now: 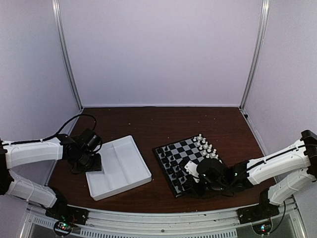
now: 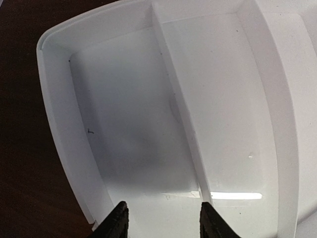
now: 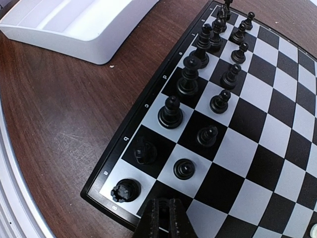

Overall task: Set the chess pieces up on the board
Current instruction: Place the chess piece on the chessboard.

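The board (image 3: 124, 145) lies right of centre on the table, also seen from above (image 1: 181, 148). Black chess pieces (image 3: 171, 113) fill its two near-left rows, from a rook (image 3: 125, 191) in the corner and a knight (image 3: 143, 150) beside it. Pawns (image 3: 184, 169) stand in the second row. My right gripper (image 3: 168, 204) is shut and hangs low over the dark square at the near end of the pawn row (image 1: 194, 179). Whether a piece sits between its fingers is hidden. My left gripper (image 2: 163, 207) is open over the white tray (image 2: 54, 99) with nothing between its fingers.
White pieces (image 1: 205, 146) stand along the board's far-right side. The white partitioned tray (image 1: 130, 154) lies left of the board, and no pieces show in its compartments. A black cable (image 1: 74, 121) loops behind the left arm. The table's front edge is close to the board's near corner.
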`<action>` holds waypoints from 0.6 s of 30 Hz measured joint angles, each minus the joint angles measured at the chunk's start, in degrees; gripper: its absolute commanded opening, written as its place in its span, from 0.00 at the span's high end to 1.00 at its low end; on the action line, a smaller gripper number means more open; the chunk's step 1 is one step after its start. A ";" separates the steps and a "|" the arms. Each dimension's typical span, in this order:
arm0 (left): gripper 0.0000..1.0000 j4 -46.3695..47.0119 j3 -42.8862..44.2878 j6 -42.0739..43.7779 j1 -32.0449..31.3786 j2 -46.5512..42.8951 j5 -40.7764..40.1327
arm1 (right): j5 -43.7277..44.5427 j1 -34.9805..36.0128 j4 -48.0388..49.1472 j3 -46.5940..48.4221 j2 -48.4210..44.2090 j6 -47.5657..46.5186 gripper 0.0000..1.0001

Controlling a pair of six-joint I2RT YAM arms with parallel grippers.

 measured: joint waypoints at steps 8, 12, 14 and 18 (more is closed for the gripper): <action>0.51 -0.02 0.00 0.04 0.00 0.13 0.33 | 1.53 1.16 0.94 0.13 2.19 -0.48 0.96; 0.50 -0.02 0.00 0.35 0.00 0.13 0.37 | 2.36 1.44 0.83 0.22 2.29 -0.70 0.91; 0.50 -0.02 0.00 0.44 0.00 0.20 0.37 | 2.82 1.44 0.72 0.24 2.29 -0.96 0.90; 0.50 -0.02 0.00 0.46 0.00 0.48 0.46 | 3.54 1.44 0.26 0.39 2.29 -1.03 0.88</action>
